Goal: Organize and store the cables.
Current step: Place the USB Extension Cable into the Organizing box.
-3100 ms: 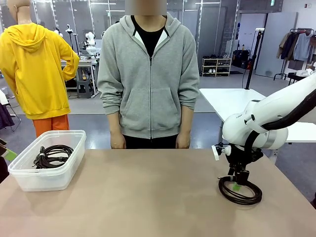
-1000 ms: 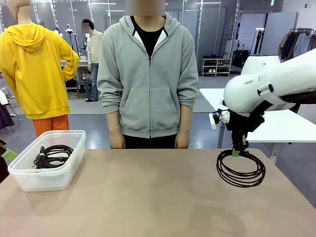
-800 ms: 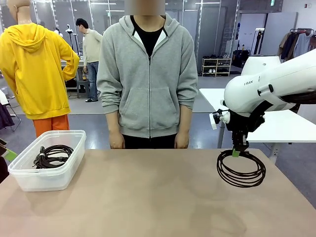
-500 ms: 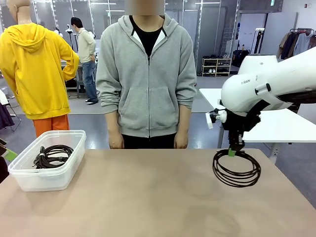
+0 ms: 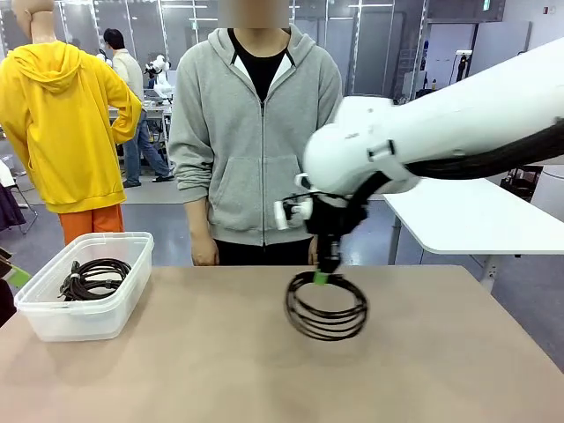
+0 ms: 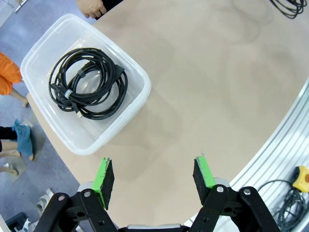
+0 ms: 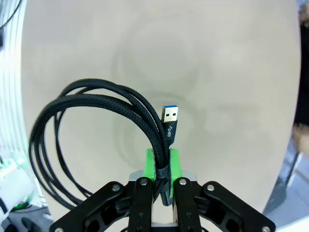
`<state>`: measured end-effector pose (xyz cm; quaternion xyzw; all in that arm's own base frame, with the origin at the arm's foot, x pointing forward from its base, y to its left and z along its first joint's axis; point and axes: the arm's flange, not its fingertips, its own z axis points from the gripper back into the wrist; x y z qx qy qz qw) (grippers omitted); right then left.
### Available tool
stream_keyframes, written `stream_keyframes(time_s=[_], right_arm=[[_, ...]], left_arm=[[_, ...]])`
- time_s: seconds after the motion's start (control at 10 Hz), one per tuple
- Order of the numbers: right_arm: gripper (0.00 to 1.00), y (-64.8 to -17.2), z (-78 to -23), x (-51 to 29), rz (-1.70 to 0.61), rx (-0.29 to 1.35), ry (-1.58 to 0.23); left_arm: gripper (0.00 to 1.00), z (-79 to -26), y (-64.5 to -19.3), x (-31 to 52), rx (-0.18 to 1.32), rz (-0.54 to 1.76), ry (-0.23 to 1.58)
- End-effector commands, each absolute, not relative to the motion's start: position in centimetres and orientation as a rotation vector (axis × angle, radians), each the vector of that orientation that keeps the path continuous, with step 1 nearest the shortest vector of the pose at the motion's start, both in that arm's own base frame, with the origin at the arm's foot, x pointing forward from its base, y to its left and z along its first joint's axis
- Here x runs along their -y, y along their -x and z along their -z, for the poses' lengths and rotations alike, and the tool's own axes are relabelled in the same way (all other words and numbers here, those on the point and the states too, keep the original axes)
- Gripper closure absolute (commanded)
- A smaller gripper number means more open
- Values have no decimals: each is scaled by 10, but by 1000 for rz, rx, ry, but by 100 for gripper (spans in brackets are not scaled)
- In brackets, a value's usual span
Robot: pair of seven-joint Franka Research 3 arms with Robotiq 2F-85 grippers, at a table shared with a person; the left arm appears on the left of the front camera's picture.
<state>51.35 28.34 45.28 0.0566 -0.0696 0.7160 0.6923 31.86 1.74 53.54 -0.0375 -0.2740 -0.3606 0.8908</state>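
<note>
A coiled black cable hangs above the middle of the table, with my right gripper shut on its top strands. In the right wrist view the coil loops off to the left of the green pads, and its USB plug sticks up past them. Another coiled cable lies in the clear plastic bin at the table's left. In the left wrist view my left gripper stands open above the table edge, near that bin and its cable.
A person in a grey hoodie stands at the far side of the table, arms down. A white table sits behind on the right. The edge of the hanging coil shows at the top right of the left wrist view.
My right arm lifted the coiled cable off the table at the right and has carried it leftward to above the table's middle. The left gripper has not moved.
</note>
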Motion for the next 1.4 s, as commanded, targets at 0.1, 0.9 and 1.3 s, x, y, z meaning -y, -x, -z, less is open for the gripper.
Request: stream_keyframes(time_s=[0.1, 0.9, 1.3], right_arm=[[86, -532, -430, -356, -1599, 102, -145], [86, -533, -351, -382, -1563, 37, -148], [47, -537, -338, -379, -1547, 10, -138]], left_arm=[[16, -536, -321, -17, 575, 735, 62], [16, -536, -321, -17, 575, 735, 62], [16, -536, -321, -17, 575, 735, 62]])
